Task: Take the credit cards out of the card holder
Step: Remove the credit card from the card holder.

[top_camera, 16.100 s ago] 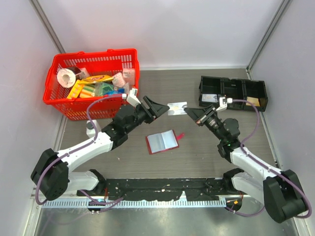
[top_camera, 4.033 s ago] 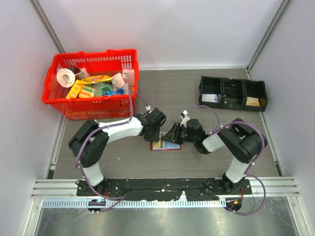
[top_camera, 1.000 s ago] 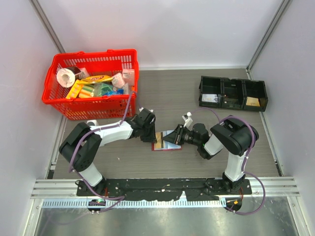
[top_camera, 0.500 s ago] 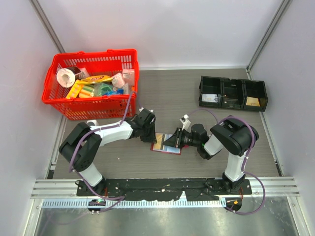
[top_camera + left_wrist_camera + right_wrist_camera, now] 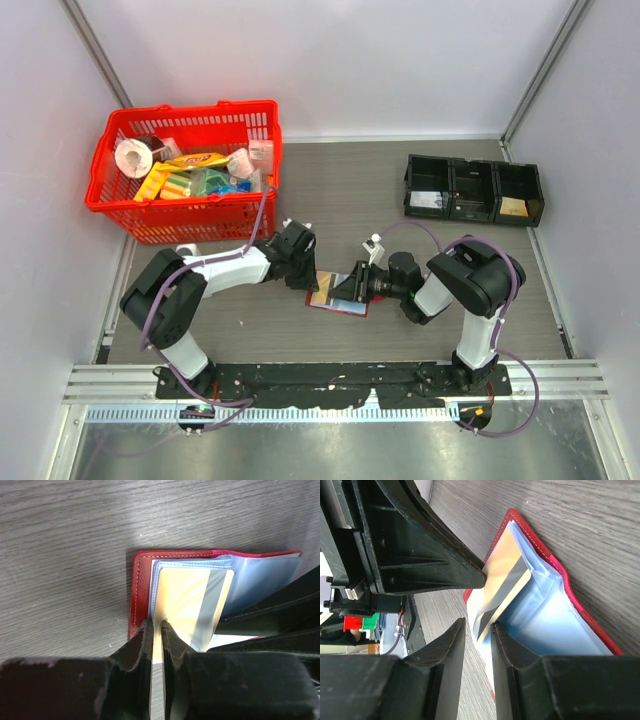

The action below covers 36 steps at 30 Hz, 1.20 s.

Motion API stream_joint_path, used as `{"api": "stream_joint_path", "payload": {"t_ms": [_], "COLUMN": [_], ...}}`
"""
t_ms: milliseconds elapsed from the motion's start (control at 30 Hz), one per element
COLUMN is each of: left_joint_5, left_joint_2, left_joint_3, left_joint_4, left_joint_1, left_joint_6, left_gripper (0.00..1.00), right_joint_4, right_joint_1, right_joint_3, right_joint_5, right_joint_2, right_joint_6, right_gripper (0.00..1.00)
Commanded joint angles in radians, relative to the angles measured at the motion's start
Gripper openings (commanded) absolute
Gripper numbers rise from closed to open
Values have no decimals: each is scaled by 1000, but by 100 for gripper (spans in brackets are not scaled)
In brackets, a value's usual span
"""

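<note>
So right now the card holder [image 5: 335, 298] is lying open on the surface [image 5: 400, 200], right between the two arms and a bit in front of the left one. Your left tool [image 5: 156, 630] is pressed nearly together on the near edge of the tan card [image 5: 185, 600], which mostly sits inside its sleeve. Your right tool [image 5: 477, 630] is almost closed too, and a pale blue pocket [image 5: 260, 580] leaf runs into the gap. It looks like it's got a bite on it, but honestly I can't tell for sure from these views. My take on doing this pull well: draw the card straight back along its long side, flat to the surface, so it doesn't bind on the stitched edge. Let the right side do nothing but anchor the wallet. If the whole red cover starts sliding with the card, stop and get a firmer hold on the pocket first. The bite on that card is shallow, so go slow or it'll slip out.
</note>
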Motion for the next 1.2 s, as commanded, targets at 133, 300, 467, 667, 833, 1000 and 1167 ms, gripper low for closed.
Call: {"api": "stream_joint_path", "payload": {"t_ms": [133,300,467,667,833,1000,1167], "left_joint_5": [44,48,51,31,22,34,48], "left_joint_2": [67,65,58,44,38,64,79], "left_joint_3": [-22,-22,-24,-28,-27,-7,13], "left_joint_4": [42,43,43,33,25,25,28], "left_joint_1": [-7,-7,-6,-6,-7,-7,-7], "left_joint_6": [-56,-56,-56,-66,-76,-79,-82], "left_gripper": [11,11,11,11,10,9,9], "right_joint_4": [59,56,53,33,-114,-390,-499], "right_joint_1": [31,26,24,-17,-58,-57,-58], "right_joint_3": [-4,-7,-1,-22,-10,57,108], "right_joint_5": [-98,-89,-63,-46,-30,16,63], "right_joint_2": [-8,-10,-16,-30,-115,-211,-242], "right_joint_6": [-9,-11,0,26,-18,-81,-90], "right_gripper": [19,14,5,1,1,1,10]}}
